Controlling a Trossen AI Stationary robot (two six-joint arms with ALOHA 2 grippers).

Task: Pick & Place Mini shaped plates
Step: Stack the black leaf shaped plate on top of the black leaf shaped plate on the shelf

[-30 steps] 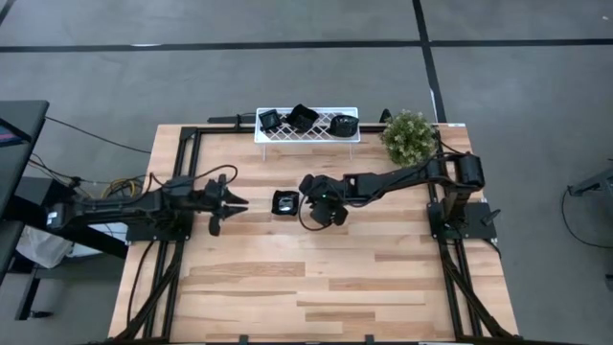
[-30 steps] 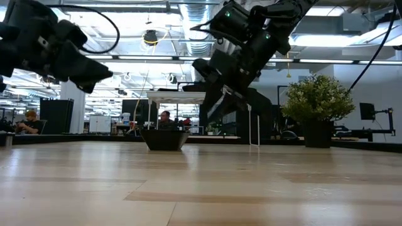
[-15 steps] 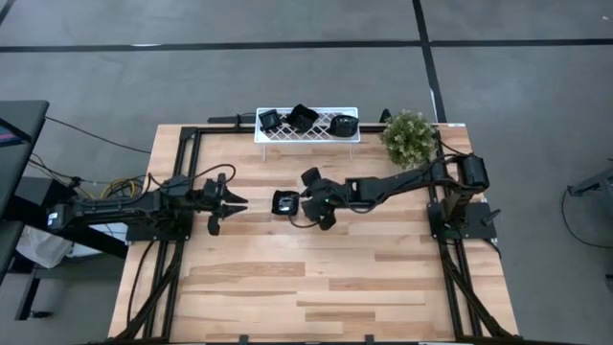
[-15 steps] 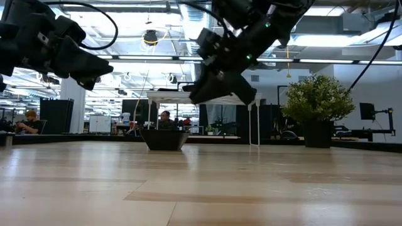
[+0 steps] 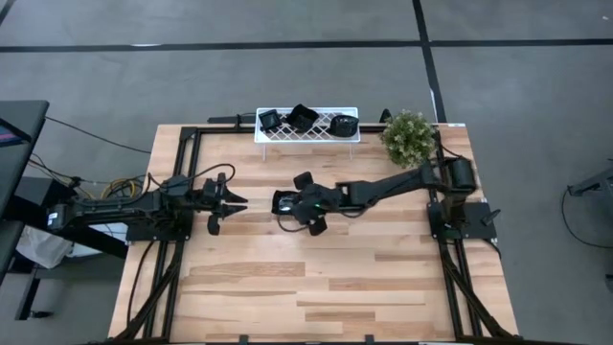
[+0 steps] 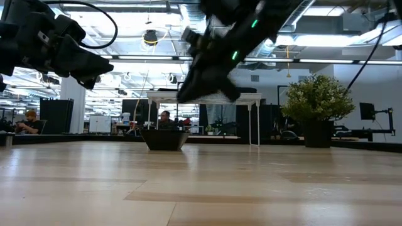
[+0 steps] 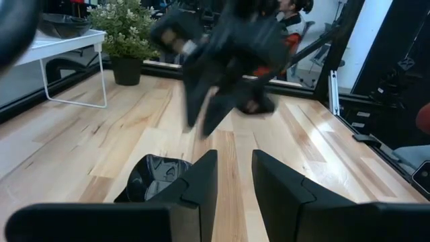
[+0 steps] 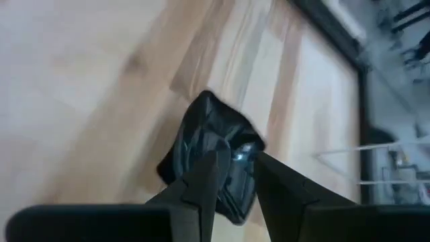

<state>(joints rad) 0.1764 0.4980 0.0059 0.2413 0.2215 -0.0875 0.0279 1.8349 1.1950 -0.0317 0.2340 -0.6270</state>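
One black plate [image 5: 283,201] sits on the table [image 5: 316,278] near its middle, and three more plates [image 5: 302,119] rest on the white rack [image 5: 306,133] at the far edge, beside a potted plant [image 5: 409,136]. The right gripper [image 5: 299,202] hangs just above the lone plate, fingers [image 8: 201,181] narrowly parted and holding nothing. The left gripper [image 5: 230,200] hovers nearby, its gap also narrow and empty.

right arm stretches leftward across the table's middle, its gripper [image 5: 305,203] fingers slightly parted; left gripper [image 5: 226,201] hovers at left, fingers parted.
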